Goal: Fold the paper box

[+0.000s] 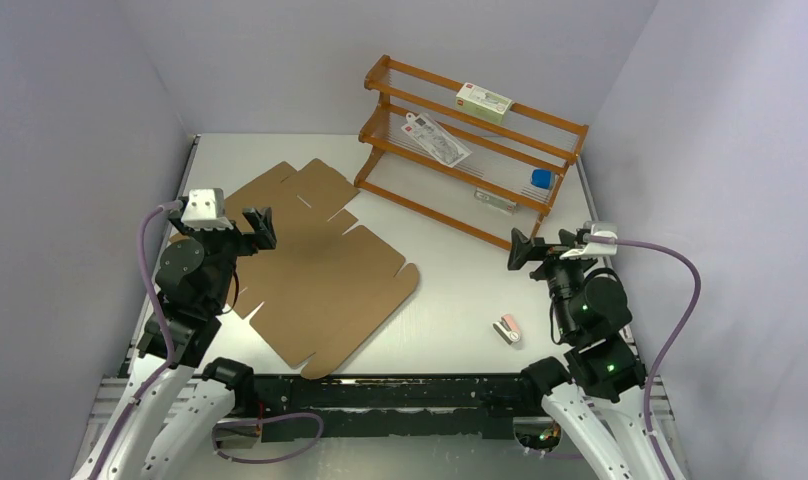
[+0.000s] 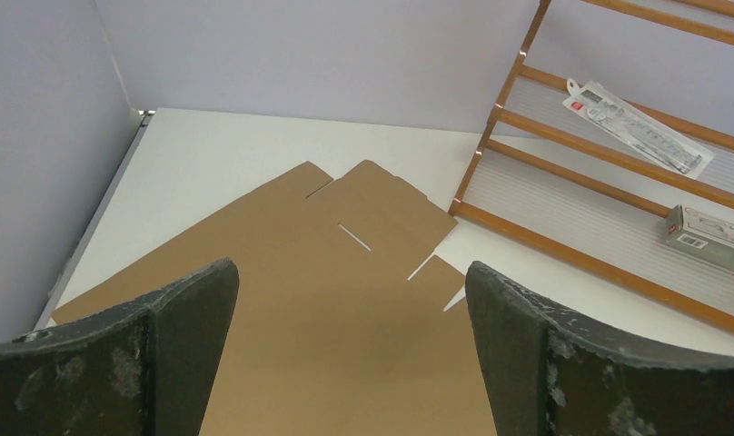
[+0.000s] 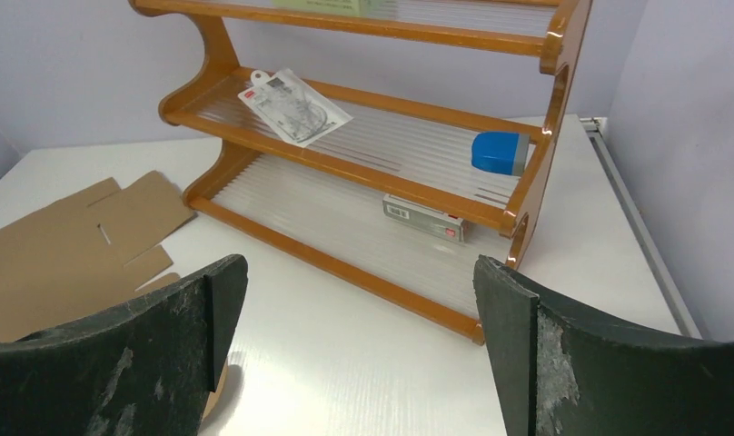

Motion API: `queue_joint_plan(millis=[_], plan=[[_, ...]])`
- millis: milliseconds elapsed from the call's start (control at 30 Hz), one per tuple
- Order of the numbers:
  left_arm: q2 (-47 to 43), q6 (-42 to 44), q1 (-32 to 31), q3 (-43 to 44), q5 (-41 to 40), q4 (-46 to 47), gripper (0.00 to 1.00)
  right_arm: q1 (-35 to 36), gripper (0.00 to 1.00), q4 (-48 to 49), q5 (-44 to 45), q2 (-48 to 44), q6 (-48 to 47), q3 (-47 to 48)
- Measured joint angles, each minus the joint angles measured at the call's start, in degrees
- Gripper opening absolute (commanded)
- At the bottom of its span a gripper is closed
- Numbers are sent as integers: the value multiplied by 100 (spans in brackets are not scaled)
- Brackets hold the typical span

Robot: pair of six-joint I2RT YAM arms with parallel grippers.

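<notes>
Top: paper box (image 1: 325,265) is a flat, unfolded brown corrugated sheet, left-centre on the white table (image 1: 450,300), one corner at the near edge. Left gripper (image 1: 252,228) is over its left side, jaws wide, empty. Right gripper (image 1: 523,250) is wide too, empty, near the wooden rack (image 1: 500,190). Bare table between sheet and rack.
Left wrist: slits and flaps visible.
Right wrist: ribbed clear shelves, blue block (image 3: 501,152); label text unreadable.

White table (image 1: 450,300) has the box (image 1: 315,270) lying flat on the left, a wooden rack (image 1: 435,214) back right, and a small pink-white item (image 1: 507,328) front right.
</notes>
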Motion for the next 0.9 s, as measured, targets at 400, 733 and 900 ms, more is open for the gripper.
queue_joint_plan(millis=[400, 733, 900], plan=[[-42, 0, 31, 0, 107, 2, 100, 0, 100, 7, -214, 22, -35, 0], [-57, -2, 31, 0, 192, 0, 100, 0, 100, -2, -391, 282, 42, 35], [-133, -2, 31, 0, 243, 0, 100, 4, 100, -4, -925, 951, 149, 164]])
